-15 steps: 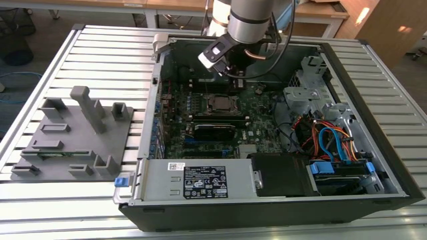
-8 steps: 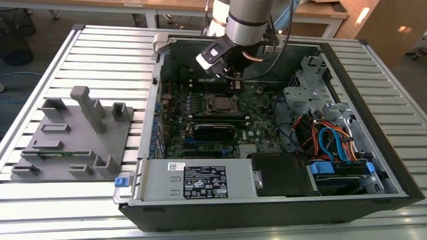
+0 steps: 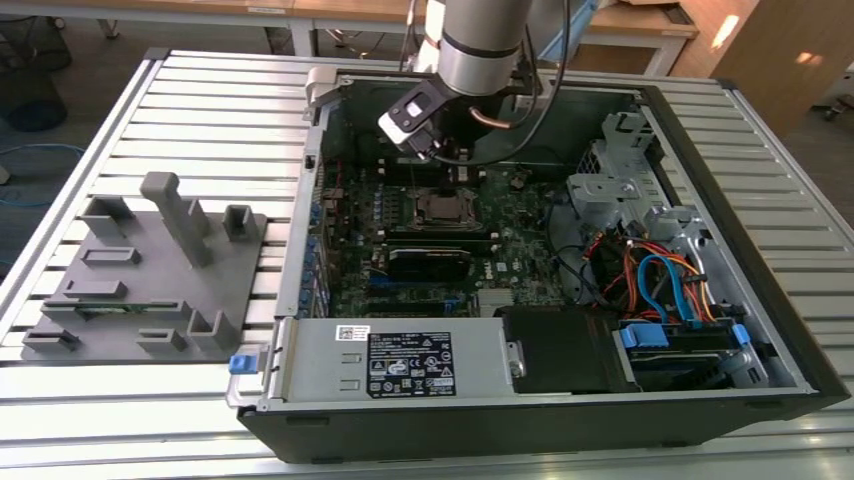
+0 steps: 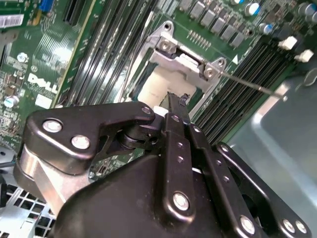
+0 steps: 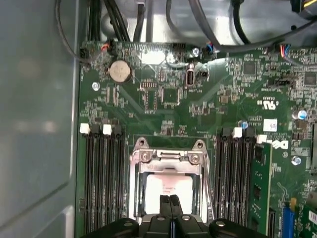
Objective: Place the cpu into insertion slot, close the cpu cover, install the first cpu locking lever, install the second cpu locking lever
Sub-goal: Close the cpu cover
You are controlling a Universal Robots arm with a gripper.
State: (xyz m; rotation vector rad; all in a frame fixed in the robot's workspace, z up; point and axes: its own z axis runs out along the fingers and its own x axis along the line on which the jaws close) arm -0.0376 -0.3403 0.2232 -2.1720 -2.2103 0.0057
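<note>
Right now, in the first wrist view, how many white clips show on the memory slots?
4 white clips: two on one side of the cpu cover, two on the other. More may be hidden behind the hand.

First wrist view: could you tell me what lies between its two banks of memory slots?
In the first wrist view, the silver cpu cover, with the cpu showing pale through its window and the shut claw over it.

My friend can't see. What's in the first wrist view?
The robot's black hand, closed, hangs over the cpu inside its silver cpu cover. Black memory slots flank it on a green motherboard.
</note>
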